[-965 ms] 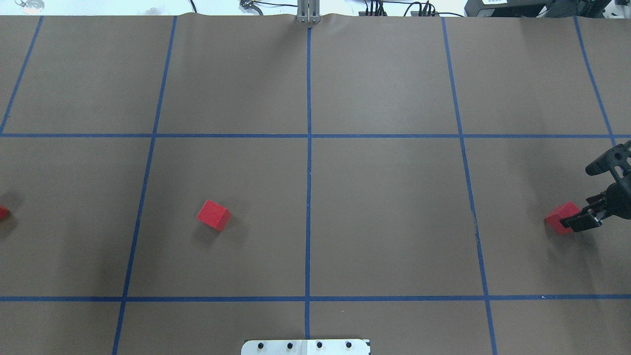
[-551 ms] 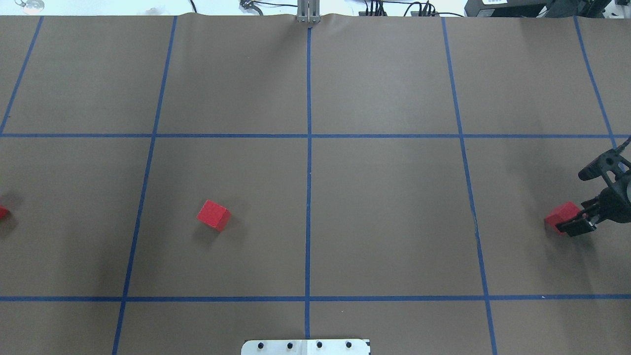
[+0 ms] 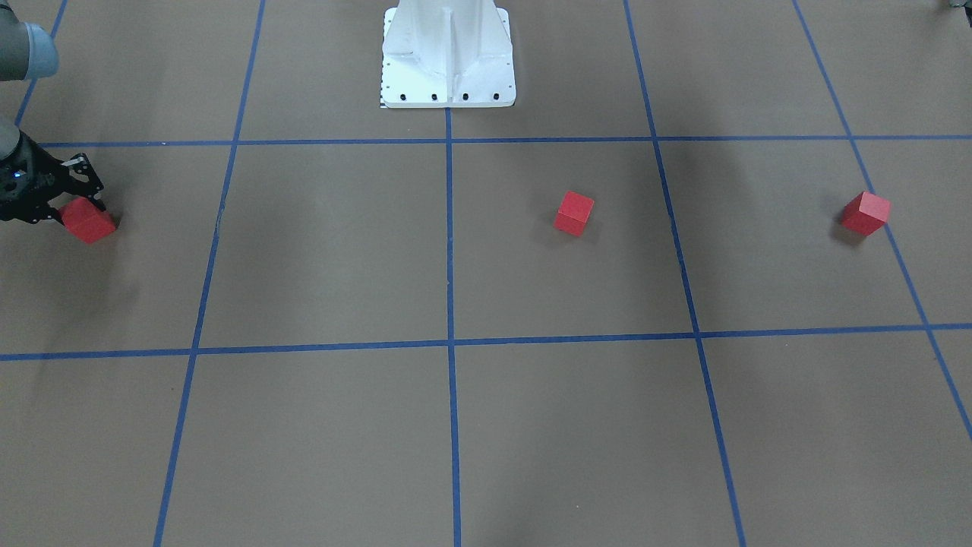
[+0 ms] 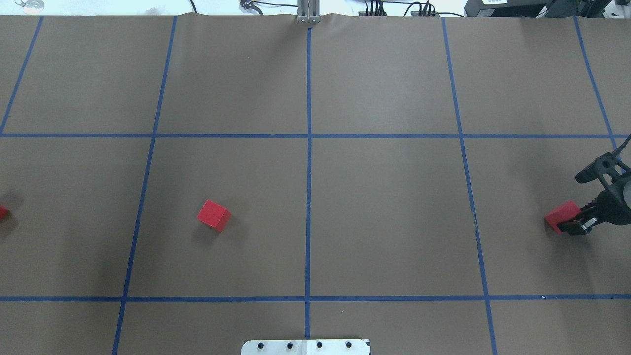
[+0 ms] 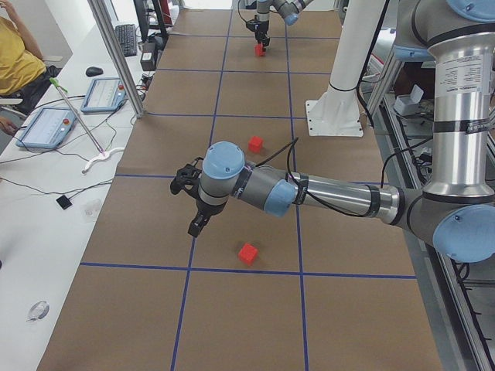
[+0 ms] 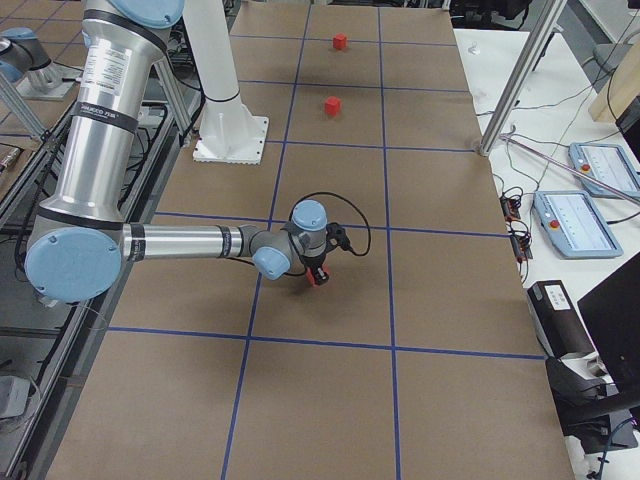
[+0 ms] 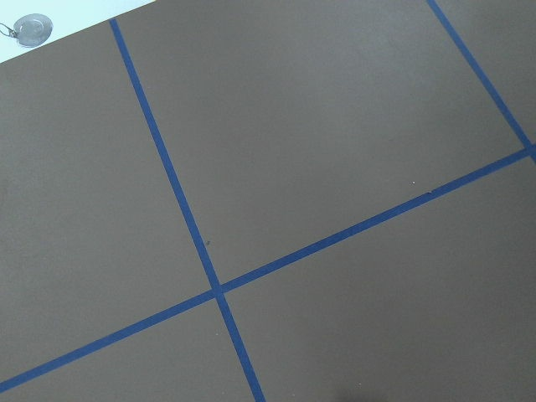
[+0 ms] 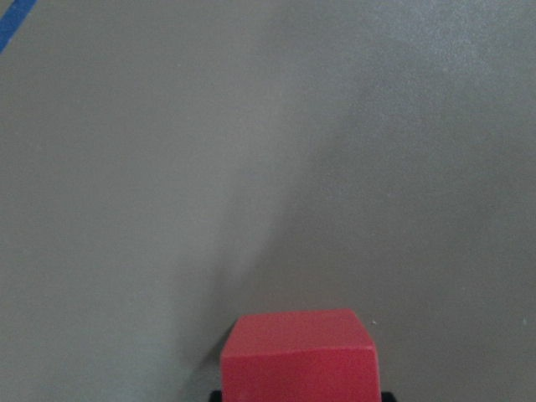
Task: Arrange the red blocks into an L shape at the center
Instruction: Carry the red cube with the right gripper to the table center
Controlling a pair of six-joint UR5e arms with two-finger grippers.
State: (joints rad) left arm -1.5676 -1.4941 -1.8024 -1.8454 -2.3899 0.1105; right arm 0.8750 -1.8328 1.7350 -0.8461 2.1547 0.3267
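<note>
Three red blocks lie apart on the brown gridded table. In the overhead view one (image 4: 213, 215) sits left of centre, one (image 4: 2, 212) is cut by the left edge, and one (image 4: 561, 216) is at the far right. My right gripper (image 4: 573, 220) is low at that right block, closing, with a finger on either side of it; the front view shows the same gripper (image 3: 74, 207) and block (image 3: 87, 221). The right wrist view has this block (image 8: 298, 356) at bottom centre. My left gripper (image 5: 193, 202) shows only in the exterior left view, above the table; it is open.
Blue tape lines (image 4: 308, 148) split the table into large squares. The robot's white base (image 3: 448, 57) stands at the near-middle edge. The left wrist view holds mostly bare table and tape lines (image 7: 219, 291). Operators' desks with tablets (image 5: 46, 127) lie beyond the far edge.
My right gripper has moved down and slightly left, so its fingers now sit closer around the right block. No block has moved.
</note>
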